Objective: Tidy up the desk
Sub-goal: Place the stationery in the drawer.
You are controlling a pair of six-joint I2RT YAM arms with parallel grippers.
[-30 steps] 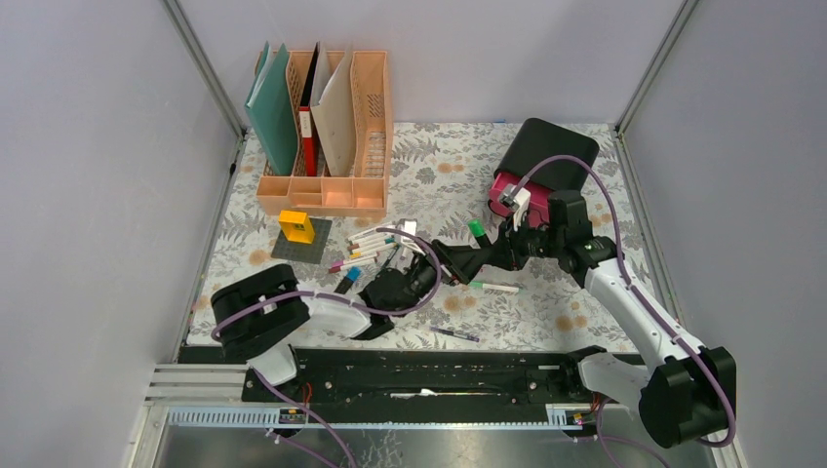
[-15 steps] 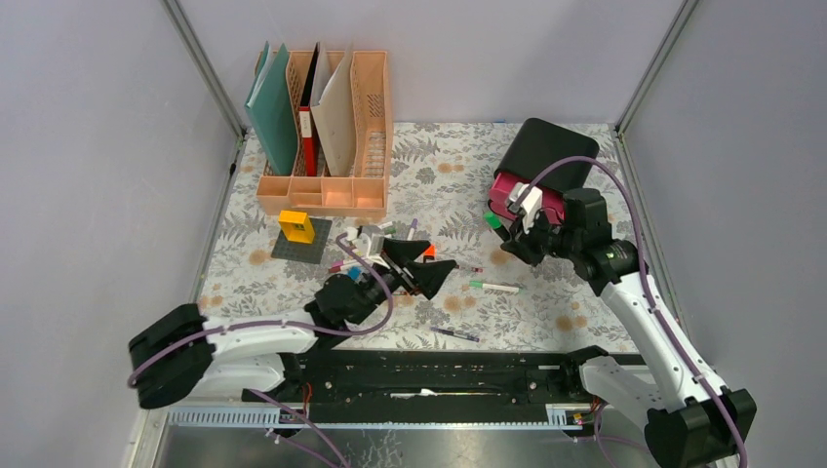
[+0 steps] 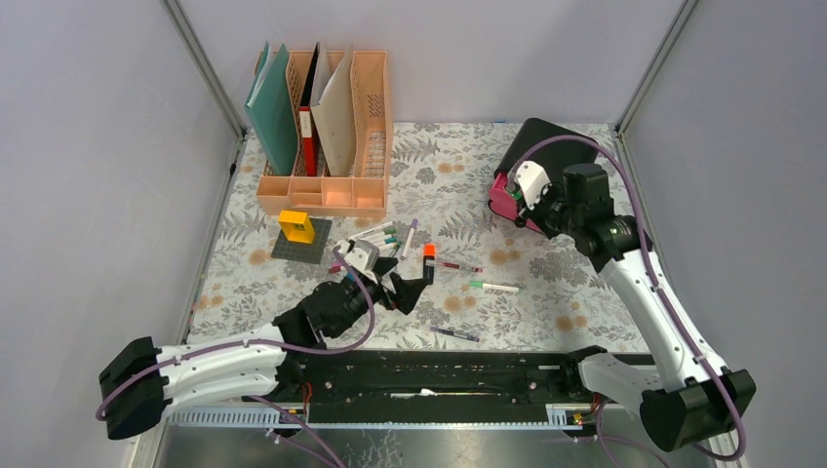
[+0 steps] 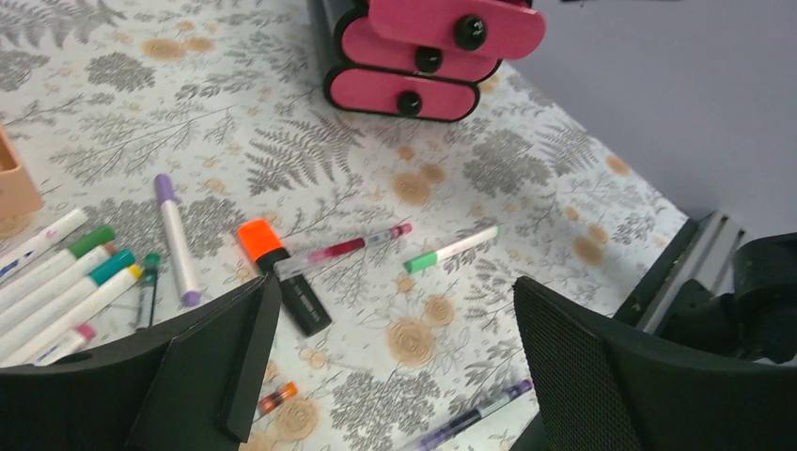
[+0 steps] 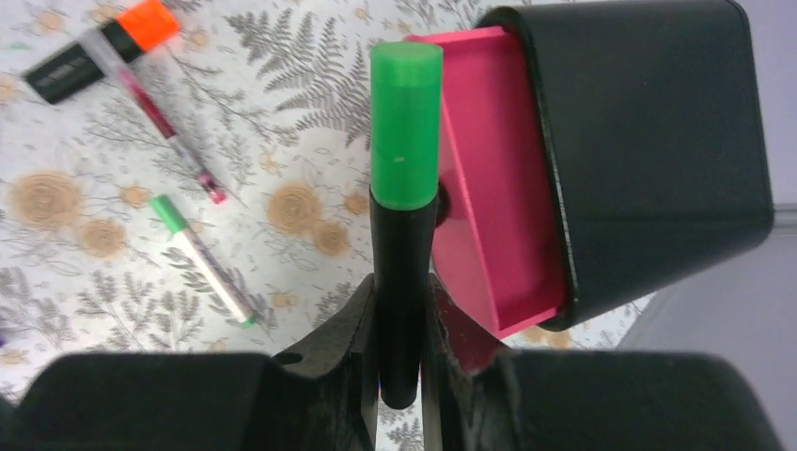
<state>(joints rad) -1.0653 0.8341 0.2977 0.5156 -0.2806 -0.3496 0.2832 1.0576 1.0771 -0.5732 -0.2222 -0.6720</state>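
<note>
The work looks only begun: the right tool [image 5: 401, 305] grips a green-capped marker [image 5: 406, 132] just beside the pulled-out pink drawer [image 5: 489, 178] of the black box [image 5: 648, 141], while the left tool [image 4: 390, 371] hangs wide and empty over the desk [image 3: 458, 180], where many pens [image 4: 66, 287] lie loose.

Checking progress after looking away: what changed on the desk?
The left tool stayed open and moved away from the orange-capped marker, which lies on the desk. The right tool, shut on the green-capped marker, carried it right to the open pink drawer. The file rack and yellow block stayed put.
</note>
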